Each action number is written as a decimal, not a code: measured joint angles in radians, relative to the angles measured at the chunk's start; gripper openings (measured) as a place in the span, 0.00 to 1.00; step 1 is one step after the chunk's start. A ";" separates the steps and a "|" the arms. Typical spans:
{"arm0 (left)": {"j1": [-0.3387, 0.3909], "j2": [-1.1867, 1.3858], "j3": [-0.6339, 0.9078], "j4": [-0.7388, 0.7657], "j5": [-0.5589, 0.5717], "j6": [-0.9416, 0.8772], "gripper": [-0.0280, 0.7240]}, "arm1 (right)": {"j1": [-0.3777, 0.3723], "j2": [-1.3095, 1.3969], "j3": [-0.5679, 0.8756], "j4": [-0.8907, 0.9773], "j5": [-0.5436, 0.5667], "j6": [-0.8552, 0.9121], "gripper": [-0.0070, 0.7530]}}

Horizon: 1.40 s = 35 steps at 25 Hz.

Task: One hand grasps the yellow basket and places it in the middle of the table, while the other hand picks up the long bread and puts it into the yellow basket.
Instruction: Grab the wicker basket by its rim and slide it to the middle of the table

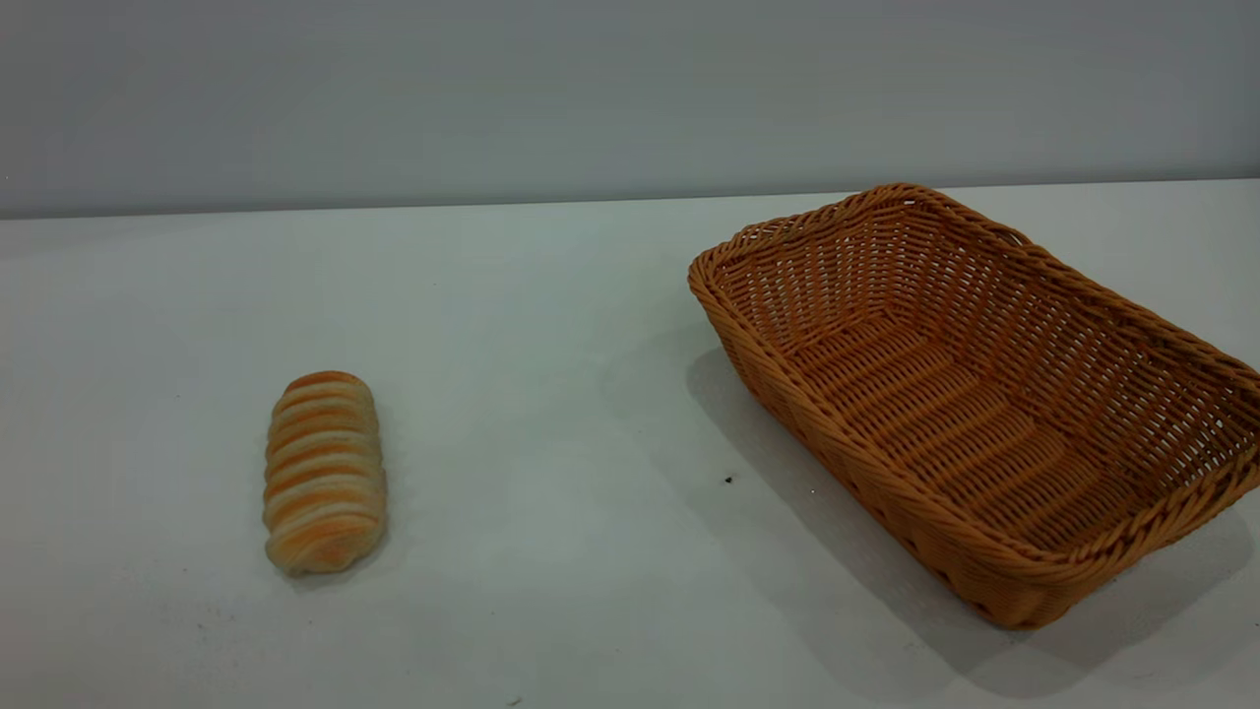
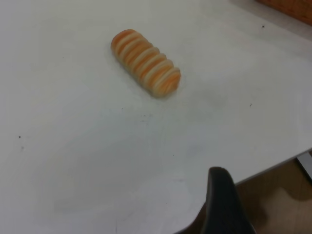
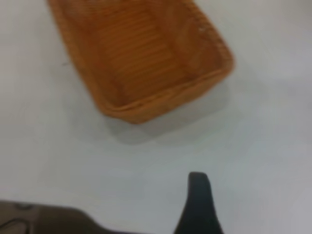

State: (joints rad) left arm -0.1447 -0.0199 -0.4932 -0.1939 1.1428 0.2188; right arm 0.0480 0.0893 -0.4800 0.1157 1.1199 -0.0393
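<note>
The yellow basket (image 1: 984,394) stands empty on the right side of the table (image 1: 591,345), set at an angle. It fills the upper part of the right wrist view (image 3: 141,53), and a corner of it shows in the left wrist view (image 2: 292,6). The long bread (image 1: 323,473), striped orange and cream, lies on the left side of the table, well apart from the basket. In the left wrist view the bread (image 2: 145,62) lies ahead of my left gripper (image 2: 222,204), with bare tabletop between. My right gripper (image 3: 197,204) hangs back from the basket over bare table. Neither arm appears in the exterior view.
A grey wall (image 1: 630,98) runs behind the table's far edge. A few tiny dark specks (image 1: 728,480) mark the tabletop between bread and basket. In the left wrist view the table's edge meets a brown floor (image 2: 273,204) beside my left gripper.
</note>
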 joint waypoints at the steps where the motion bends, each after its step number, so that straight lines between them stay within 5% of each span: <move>1: 0.000 0.000 0.000 0.000 0.000 -0.001 0.71 | 0.017 0.000 0.000 0.004 -0.001 0.000 0.78; 12: 0.000 0.302 -0.004 0.081 -0.048 -0.173 0.65 | 0.083 0.089 -0.003 0.007 -0.118 0.100 0.78; 22: 0.000 0.615 -0.006 0.017 -0.472 -0.187 0.65 | 0.083 0.531 -0.003 0.090 -0.406 0.131 0.78; 35: 0.000 0.831 -0.006 -0.010 -0.673 -0.187 0.65 | 0.083 1.142 -0.026 0.403 -0.678 0.105 0.78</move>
State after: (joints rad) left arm -0.1447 0.8111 -0.4990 -0.2041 0.4696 0.0319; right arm 0.1311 1.2316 -0.5055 0.5188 0.4421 0.0661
